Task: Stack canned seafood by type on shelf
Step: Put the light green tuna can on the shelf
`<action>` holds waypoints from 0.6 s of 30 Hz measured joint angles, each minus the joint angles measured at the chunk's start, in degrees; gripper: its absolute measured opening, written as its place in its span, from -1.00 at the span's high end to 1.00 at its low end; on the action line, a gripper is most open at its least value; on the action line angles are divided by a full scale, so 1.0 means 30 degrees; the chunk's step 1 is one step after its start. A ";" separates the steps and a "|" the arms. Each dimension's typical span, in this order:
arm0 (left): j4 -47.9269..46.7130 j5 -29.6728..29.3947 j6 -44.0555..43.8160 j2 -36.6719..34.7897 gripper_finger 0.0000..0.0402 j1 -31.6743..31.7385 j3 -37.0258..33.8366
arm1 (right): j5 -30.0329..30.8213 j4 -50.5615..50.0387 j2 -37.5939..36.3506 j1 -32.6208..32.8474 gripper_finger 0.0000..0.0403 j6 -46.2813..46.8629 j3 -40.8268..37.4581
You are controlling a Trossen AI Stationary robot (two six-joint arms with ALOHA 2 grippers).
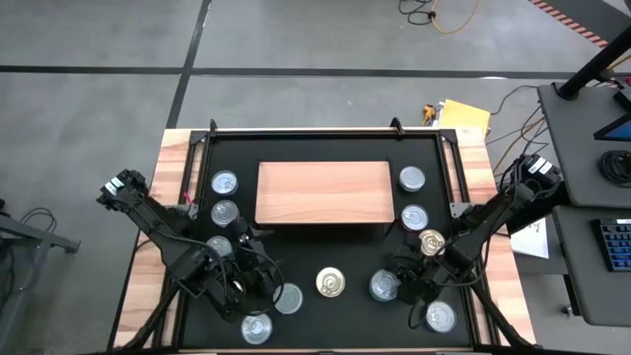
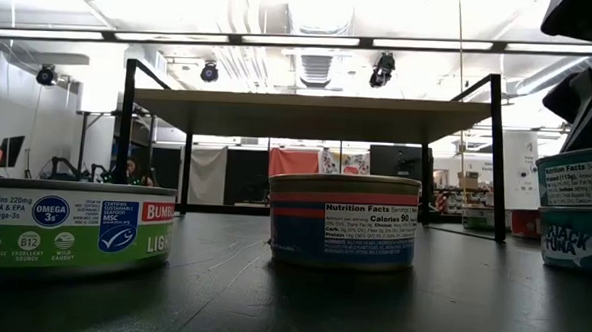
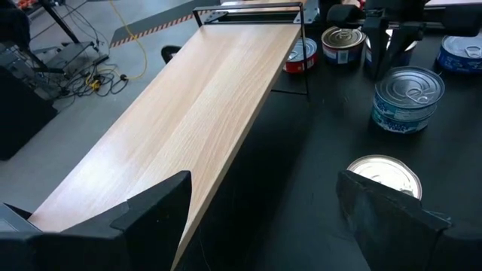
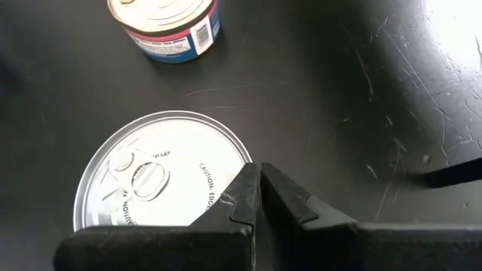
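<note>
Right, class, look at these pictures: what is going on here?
A two-armed robot is sorting tins around a wooden shelf, which holds nothing yet. The right hand is shut, holding nothing, just above a silver-lidded tin on the black mat. The left hand waits open beside the shelf.

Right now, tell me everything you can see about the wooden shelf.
The shelf is a flat rectangular board of pale wood grain, raised level on thin black metal legs above the black mat. Its top is bare; no can rests on it. It sits at the middle of the mat toward the far edge, with cans standing apart on both sides.
</note>
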 joint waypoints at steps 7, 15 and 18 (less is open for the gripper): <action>0.0000 0.0000 0.0000 0.0000 -0.57 0.0000 -0.0005 | 0.0066 0.0056 -0.0159 0.0000 0.96 -0.0219 0.0022; -0.0015 0.0018 0.0000 0.0000 -0.57 -0.0004 -0.0005 | -0.0521 0.0170 -0.0572 0.0039 0.96 0.0108 0.0042; 0.0000 0.0220 0.0000 0.0000 -0.57 -0.0003 0.0002 | -0.1414 -0.0406 -0.1052 0.0211 0.96 0.1123 0.0510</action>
